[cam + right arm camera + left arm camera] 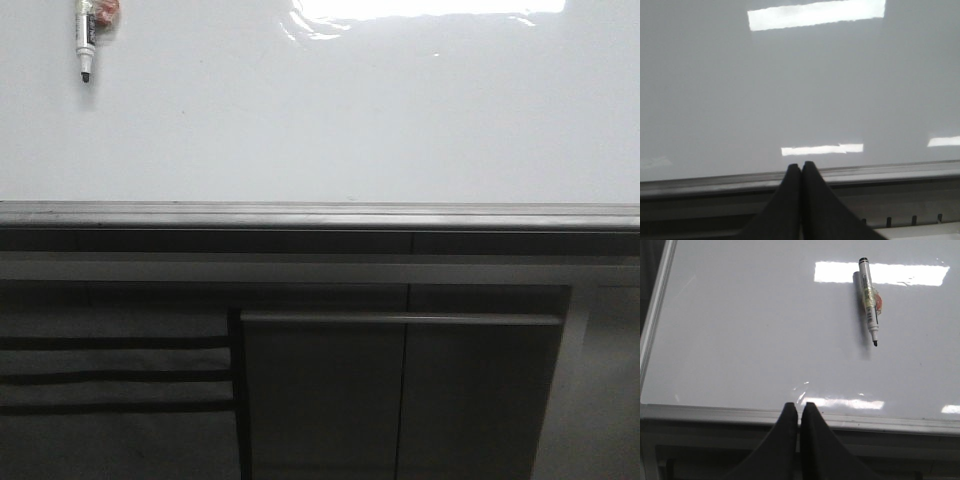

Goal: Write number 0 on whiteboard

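blank whiteboard (750,330), both claws (799,412) (801,170) closed, empty

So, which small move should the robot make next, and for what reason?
Probably the left gripper should open and move toward the marker. The whiteboard carries no writing yet, the uncapped marker lies on it untouched, and both the left and the right gripper are shut on nothing at the board's near edge. The marker shows only in the left wrist view and on the left of the front view.

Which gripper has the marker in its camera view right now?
The left gripper: its wrist view shows the marker lying uncapped on the whiteboard. The right gripper sees only bare board. Both are shut, holding nothing.
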Available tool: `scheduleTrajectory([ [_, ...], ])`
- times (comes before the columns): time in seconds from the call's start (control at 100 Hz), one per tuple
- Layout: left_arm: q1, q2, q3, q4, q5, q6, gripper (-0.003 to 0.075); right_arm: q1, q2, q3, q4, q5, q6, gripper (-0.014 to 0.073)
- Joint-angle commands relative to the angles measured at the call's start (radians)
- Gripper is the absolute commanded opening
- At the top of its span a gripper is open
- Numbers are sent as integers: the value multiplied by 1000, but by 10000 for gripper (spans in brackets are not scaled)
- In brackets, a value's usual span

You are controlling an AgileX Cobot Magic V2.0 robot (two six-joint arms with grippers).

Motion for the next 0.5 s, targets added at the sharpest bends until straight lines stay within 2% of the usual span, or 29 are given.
scheduleTrajectory([
  [0.0,-9,-7,-96,-16,-49,-12,-20,-7,-1,-118,18,-5,-2,-73],
  [0.32,-9,288,-462,14,272,0,-20,10,280,-501,18,400,-23,-73],
  [0.4,-9,371,-529,9,334,0,-20,10,365,-568,18,468,-41,-73],
  [0.49,-9,431,-548,9,345,0,-20,10,433,-603,18,493,-51,-73],
])
